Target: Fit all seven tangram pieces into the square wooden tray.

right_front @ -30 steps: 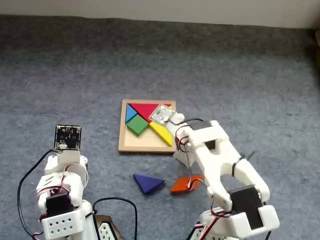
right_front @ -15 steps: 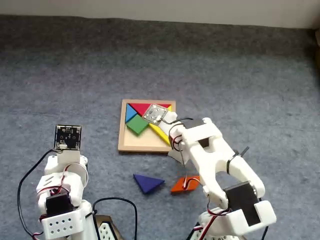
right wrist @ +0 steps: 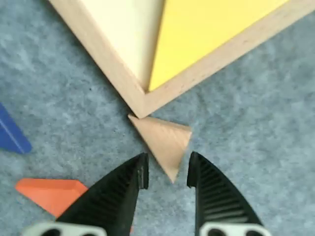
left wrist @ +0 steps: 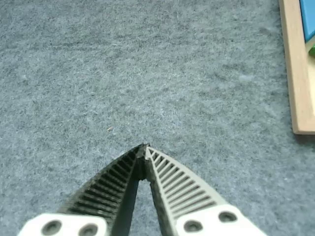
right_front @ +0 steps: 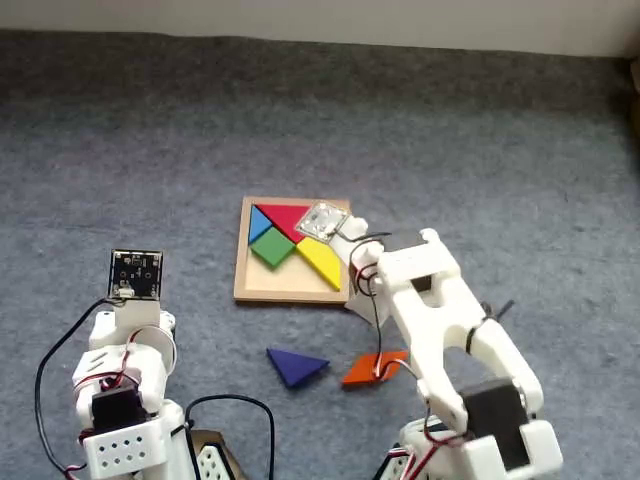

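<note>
A grey, carpet-like counter point(right_front: 480, 130) lies beneath the right gripper point(right wrist: 167, 166) and spreads all around it. A pale strip point(right_front: 300, 15) borders its far edge, well beyond the gripper.

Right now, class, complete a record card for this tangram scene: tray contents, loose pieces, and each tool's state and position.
Tray: square wooden tray, partly filled
Visible in tray: light blue triangle, red triangle, green square, yellow triangle
Loose on carpet: dark blue triangle, orange piece, plain wooden triangle at the tray's corner
Right tool: open, straddling the wooden triangle's tip
Left tool: shut, over bare carpet beside the tray
</note>
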`<state>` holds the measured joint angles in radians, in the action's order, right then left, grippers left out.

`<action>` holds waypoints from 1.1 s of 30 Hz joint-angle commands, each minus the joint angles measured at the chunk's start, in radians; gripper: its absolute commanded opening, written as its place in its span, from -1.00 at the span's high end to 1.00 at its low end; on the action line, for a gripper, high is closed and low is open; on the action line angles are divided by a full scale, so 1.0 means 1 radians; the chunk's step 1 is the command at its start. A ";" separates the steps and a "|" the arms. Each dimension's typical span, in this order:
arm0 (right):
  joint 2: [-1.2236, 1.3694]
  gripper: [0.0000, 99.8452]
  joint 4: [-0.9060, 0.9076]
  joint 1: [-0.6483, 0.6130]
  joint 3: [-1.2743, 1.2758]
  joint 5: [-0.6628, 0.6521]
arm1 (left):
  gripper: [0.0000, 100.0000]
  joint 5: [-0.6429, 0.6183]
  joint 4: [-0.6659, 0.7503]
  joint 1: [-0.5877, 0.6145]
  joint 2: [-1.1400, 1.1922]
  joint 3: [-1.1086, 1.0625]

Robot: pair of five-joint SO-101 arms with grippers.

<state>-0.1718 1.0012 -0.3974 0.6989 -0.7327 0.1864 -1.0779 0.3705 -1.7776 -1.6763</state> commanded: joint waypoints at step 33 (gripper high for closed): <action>0.073 0.43 -0.076 -0.102 0.047 -0.236 | 0.99 0.011 0.020 -0.016 -0.027 -0.019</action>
<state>-0.0997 0.9367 -0.5002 0.7879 -0.9459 0.1864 -1.0764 0.3705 -1.7776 -1.6763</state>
